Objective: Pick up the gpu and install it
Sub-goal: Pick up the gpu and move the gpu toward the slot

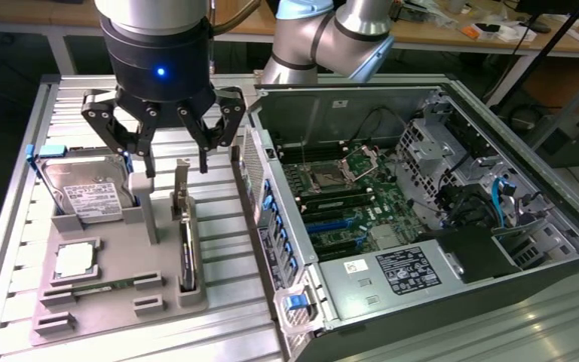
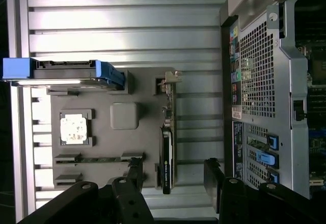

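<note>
The gpu [image 1: 185,241] is a thin dark card standing on edge in a slot of the grey holder tray [image 1: 159,309], with its silver bracket at the far end. In the wrist view the gpu [image 2: 166,155] runs lengthwise, and its bracket [image 2: 171,89] is at the end away from my fingers. My gripper [image 1: 176,167] hangs just above the card's bracket end, open, with nothing between its fingers. The wrist view has the black fingers [image 2: 135,175] spread to either side of the card's line, and the gripper [image 2: 174,175] is clear of the card.
On the same tray sit a silver hard drive [image 1: 88,188] with blue corners, a CPU [image 1: 73,260] and a slim memory stick [image 1: 103,286]. The open computer case [image 1: 531,188] lies to the exterior view's right, its motherboard [image 1: 345,204] exposed. A ribbed metal table [image 1: 219,332] lies beneath everything.
</note>
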`<state>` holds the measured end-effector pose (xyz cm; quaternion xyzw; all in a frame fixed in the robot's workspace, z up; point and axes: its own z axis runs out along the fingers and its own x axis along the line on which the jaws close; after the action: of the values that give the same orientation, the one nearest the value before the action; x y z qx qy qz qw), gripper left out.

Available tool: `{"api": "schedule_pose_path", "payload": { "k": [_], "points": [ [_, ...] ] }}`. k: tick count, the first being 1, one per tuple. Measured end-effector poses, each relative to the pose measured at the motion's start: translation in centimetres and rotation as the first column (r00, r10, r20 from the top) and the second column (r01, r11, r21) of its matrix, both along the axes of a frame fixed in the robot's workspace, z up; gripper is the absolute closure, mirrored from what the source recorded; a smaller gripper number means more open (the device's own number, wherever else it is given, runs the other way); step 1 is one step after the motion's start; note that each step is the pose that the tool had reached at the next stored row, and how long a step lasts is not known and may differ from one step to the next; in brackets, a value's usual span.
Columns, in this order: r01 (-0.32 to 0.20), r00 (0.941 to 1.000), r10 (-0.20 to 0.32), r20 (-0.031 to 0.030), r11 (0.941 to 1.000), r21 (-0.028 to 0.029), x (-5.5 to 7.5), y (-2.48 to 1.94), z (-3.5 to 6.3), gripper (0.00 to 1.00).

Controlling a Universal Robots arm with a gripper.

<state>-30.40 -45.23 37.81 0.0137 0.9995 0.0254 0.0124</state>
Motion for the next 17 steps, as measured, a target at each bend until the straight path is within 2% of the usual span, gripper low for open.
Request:
{"api": "schedule_pose_path", "payload": {
  "k": [17],
  "points": [
    [0.000,1.0000,0.000,0.0002,1.0000,0.0001,0.09,0.00,-0.53,0.40]
  ]
}}
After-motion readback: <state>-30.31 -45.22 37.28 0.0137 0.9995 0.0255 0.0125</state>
